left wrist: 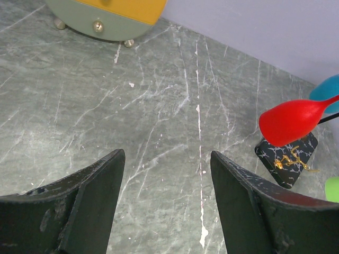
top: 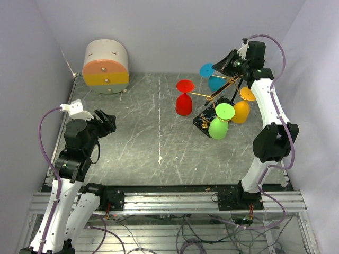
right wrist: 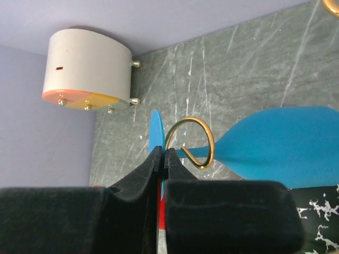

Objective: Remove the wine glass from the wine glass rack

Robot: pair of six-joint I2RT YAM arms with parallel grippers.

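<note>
Right wrist view: right gripper (right wrist: 163,151) jaws pressed together at the foot of the blue wine glass (right wrist: 286,145), which hangs on the wine glass rack (top: 216,99) at the table's 2 o'clock. Left gripper (left wrist: 167,155) jaws apart, empty, at 8 o'clock.

surface: grey marbled table (top: 148,148) | on it: drawer box (top: 106,66) far-left; wine glass rack (top: 203,121) right

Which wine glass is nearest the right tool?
The blue wine glass; its foot sits at the right tool's tips, while the red glass, green glass and orange glass hang farther off.
</note>
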